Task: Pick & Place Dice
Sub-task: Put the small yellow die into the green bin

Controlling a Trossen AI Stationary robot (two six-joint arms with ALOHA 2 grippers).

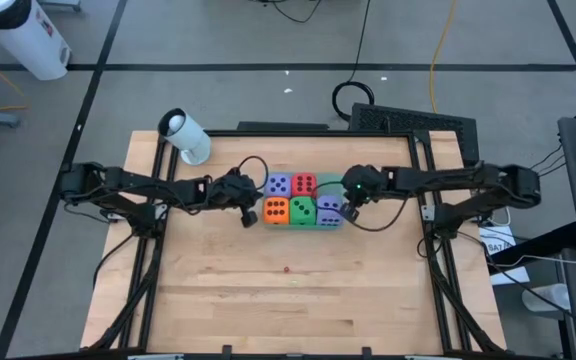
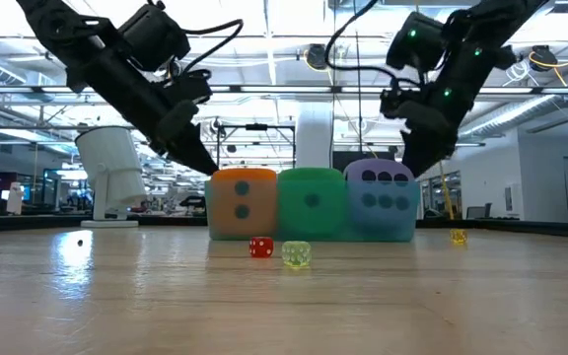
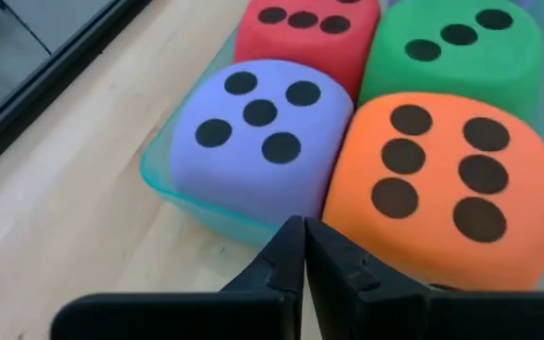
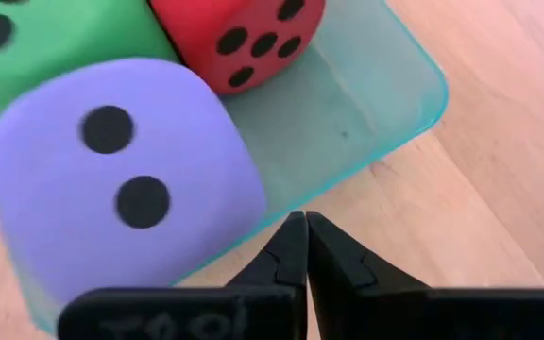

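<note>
Dice [image 1: 302, 198] sit clustered between my hands, lavender die [image 4: 121, 179] just ahead of my closed, empty right hand [image 4: 297, 247]

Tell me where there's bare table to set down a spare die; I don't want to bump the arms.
The wide wooden stretch on the side of the orange die and green die away from the white cylinder is bare except for tiny specks. It is crowded around the green tray, flanked by the left gripper and right gripper.
</note>
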